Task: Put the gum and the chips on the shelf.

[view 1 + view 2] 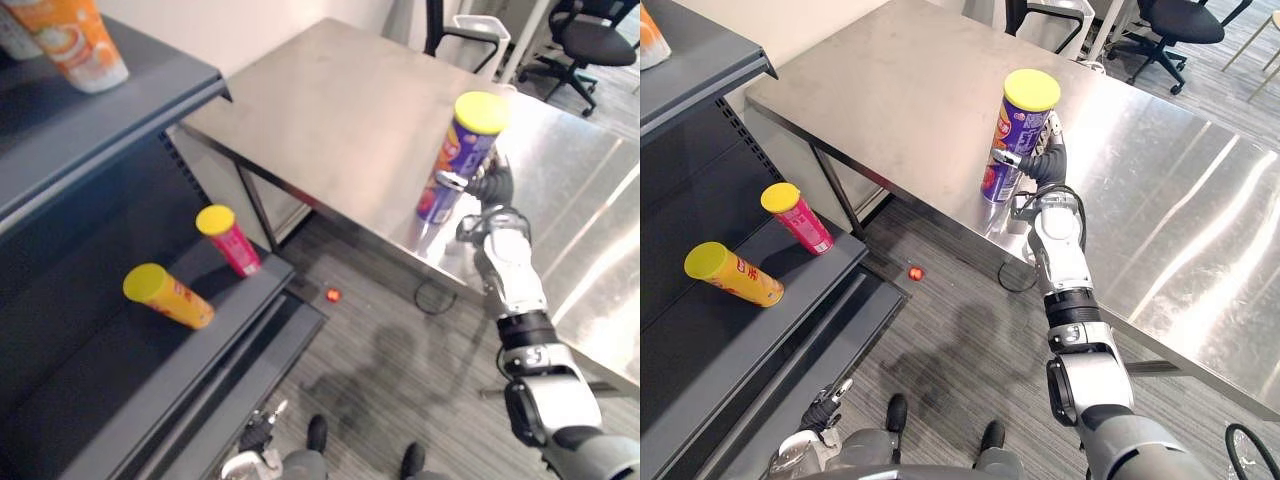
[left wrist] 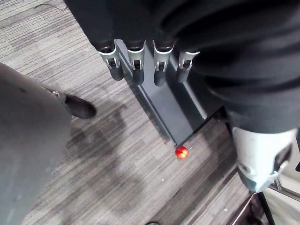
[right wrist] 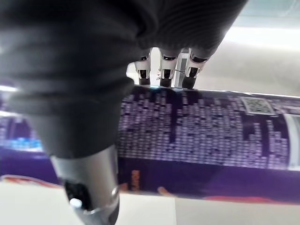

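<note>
The purple chips can (image 1: 1018,135) stands upright near the front edge of the steel table (image 1: 340,110), right of centre in the head views. The right hand (image 1: 1045,168) is clamped on its lower half, fingers round one side and thumb on the other, as the right wrist view shows close up; a grip taken low, from the side, probably to leave the lidded top free and keep the can upright when it is lifted. The shelf (image 1: 120,380) fills the left of the frame; on its lower board an orange can (image 1: 170,297) and a pink can (image 1: 230,240) stand upright, apart, lids up, with room beside them for another. An orange cup (image 1: 75,40) sits on the top board, upper left. A small red thing (image 2: 181,152) lies on the floor by the shelf's foot; it may be the gum, though it is too small to tell. The left hand (image 2: 138,70) hangs above that floor, fingers loose and apart, holding nothing.
</note>
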`<state>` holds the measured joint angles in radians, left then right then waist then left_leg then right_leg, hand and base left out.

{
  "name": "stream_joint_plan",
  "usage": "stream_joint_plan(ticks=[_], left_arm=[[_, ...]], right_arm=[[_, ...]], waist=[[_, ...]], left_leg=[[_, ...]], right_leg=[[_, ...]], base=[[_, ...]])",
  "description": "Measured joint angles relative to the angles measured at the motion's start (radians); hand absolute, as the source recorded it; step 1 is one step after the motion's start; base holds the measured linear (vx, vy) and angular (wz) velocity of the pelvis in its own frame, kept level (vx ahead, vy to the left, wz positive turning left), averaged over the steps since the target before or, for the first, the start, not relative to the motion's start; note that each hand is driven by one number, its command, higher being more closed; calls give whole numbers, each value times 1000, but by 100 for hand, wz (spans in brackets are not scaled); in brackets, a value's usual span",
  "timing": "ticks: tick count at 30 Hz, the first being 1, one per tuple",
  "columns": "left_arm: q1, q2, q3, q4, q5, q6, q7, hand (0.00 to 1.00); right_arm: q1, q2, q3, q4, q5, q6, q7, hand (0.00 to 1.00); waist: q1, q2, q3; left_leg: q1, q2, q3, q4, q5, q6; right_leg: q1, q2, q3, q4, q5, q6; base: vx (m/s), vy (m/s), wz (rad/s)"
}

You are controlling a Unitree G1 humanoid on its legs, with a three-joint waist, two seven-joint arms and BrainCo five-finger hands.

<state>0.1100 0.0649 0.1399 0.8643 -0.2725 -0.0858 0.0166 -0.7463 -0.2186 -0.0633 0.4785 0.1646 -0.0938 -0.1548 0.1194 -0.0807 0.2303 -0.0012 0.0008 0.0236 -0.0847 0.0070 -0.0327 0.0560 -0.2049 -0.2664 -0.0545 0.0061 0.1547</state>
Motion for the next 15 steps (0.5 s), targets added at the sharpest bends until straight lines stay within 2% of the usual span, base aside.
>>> stream_joint_plan(ticks=[15], left_arm=[[-1, 7, -18, -15, -21, -1, 4, 0]], right_arm=[[-13, 1, -1, 11, -2, 4, 2, 0]], waist=[[18, 4, 13]], left_leg=[[-5, 6, 1, 0, 0, 0]], right_leg=[[-2, -1, 1, -6, 1, 1]], base=[[0, 0, 0]])
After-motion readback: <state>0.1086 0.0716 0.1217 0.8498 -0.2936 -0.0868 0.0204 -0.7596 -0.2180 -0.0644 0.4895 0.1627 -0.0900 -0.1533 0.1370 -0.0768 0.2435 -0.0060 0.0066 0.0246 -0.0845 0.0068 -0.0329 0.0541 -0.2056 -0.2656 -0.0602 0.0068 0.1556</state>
